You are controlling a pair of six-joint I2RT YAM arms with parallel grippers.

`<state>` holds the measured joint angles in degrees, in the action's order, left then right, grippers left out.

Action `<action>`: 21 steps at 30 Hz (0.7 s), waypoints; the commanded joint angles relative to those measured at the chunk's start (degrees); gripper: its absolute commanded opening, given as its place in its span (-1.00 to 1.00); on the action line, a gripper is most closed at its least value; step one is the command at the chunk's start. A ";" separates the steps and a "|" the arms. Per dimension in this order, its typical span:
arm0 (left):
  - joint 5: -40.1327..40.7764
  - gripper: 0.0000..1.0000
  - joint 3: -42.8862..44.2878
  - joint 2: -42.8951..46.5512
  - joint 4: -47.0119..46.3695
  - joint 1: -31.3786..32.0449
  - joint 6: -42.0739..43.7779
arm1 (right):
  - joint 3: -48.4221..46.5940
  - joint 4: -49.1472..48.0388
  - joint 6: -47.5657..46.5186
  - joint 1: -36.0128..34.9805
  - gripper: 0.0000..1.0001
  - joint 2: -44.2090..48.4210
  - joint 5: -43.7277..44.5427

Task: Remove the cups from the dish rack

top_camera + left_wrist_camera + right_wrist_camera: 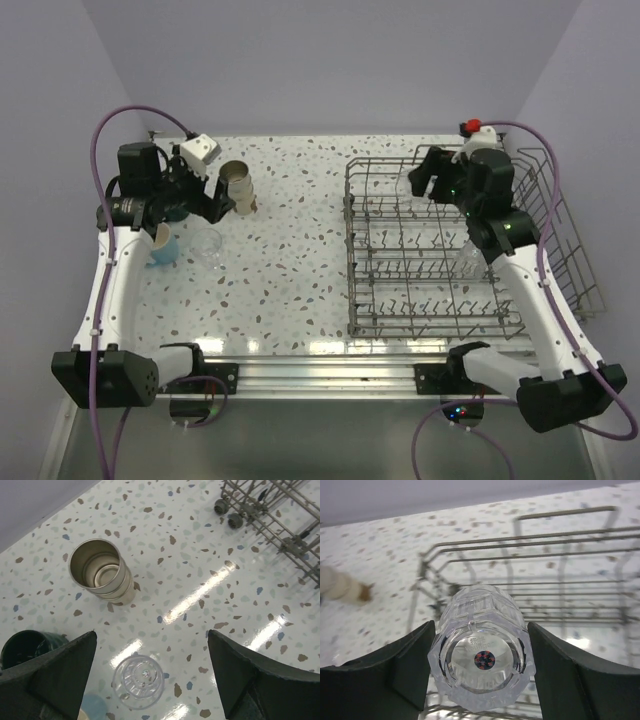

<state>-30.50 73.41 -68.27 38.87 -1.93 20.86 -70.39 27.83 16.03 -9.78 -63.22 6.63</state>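
Clear tumbler (482, 655) held at the dish rack (430, 300)
Top: right gripper (424, 182) over the rack's far side. Left wrist: left gripper (152, 636) gapes above metallic tumblers (100, 575). Right wrist: jaws clamp the tumbler; slick glass may slip or snag tines.

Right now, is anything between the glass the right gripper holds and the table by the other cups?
Just the dish rack's left wire wall, below and beside the clear glass tumbler in the right gripper.

A metal tumbler (100, 575), a clear glass (138, 681) and a dark teal mug (25, 647) stand on the speckled table (200, 555).
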 commanded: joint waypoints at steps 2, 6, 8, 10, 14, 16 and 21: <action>-17.36 0.94 3.32 -0.64 4.80 -1.75 3.65 | 1.02 -15.84 7.14 -8.32 -0.40 -1.45 -19.69; -26.34 0.97 4.81 -0.02 6.30 -3.60 5.59 | 4.91 -40.00 18.32 -14.45 -0.41 -6.90 -31.85; -32.56 1.00 5.25 0.24 7.27 -4.39 6.73 | 3.08 -42.15 18.16 -17.19 -0.40 -10.50 -32.56; -37.06 1.00 5.43 0.33 8.23 -4.57 7.43 | 2.02 -45.66 19.03 -20.18 -0.40 -12.53 -33.35; -49.79 1.00 2.89 0.42 3.61 -4.57 4.82 | 0.44 -52.52 21.85 -23.87 -0.40 -16.57 -35.28; -51.84 1.00 1.40 0.51 -1.73 -4.48 -3.40 | -0.36 -52.97 22.11 -24.84 -0.40 -17.45 -35.29; -50.54 0.93 -5.81 1.30 -23.30 -4.22 -26.12 | -1.50 -55.26 22.82 -27.65 -0.40 -18.69 -34.76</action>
<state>-77.21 70.54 -67.77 30.79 -5.98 10.50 -68.01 -18.87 37.06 -36.10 -82.24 -26.81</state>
